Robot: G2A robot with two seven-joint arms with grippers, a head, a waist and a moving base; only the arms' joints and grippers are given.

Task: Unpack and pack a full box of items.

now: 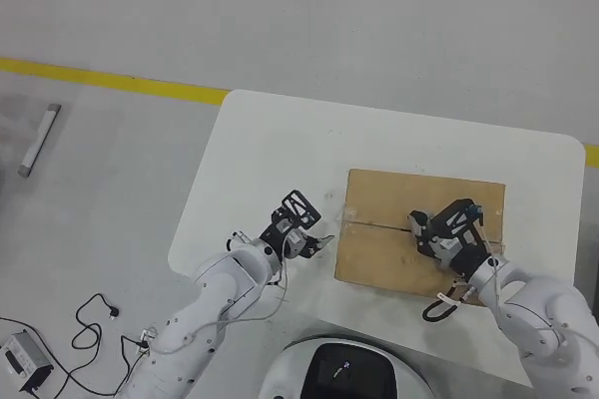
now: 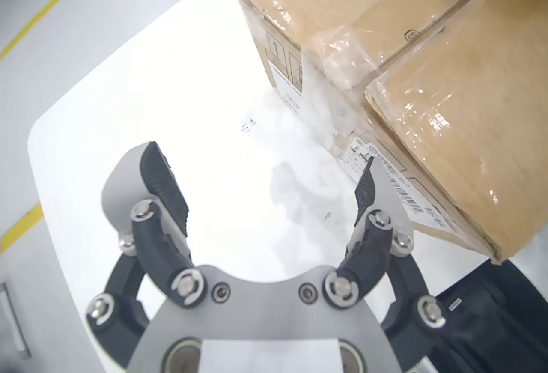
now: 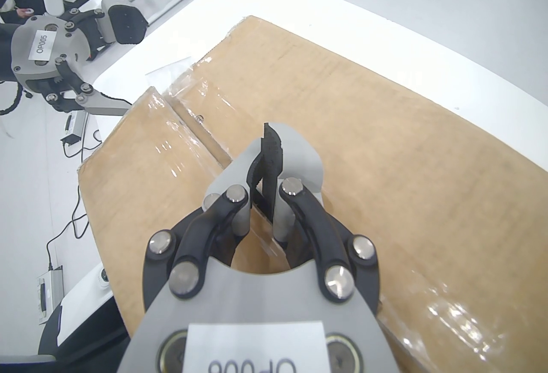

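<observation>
A closed cardboard box lies on the white table, its two top flaps meeting at a seam with crinkled clear tape at the near end. My left gripper hangs open beside the box's left side, a short way off its wall. On top of the box rests my right gripper, shut, its fingertips right over the seam with nothing visible between them. The left gripper also shows past the box's corner in the right wrist view.
The table's bare part stretches left of and beyond the box. On the floor to the left lie a grey tube, a power brick and black cables. A yellow floor line runs behind the table.
</observation>
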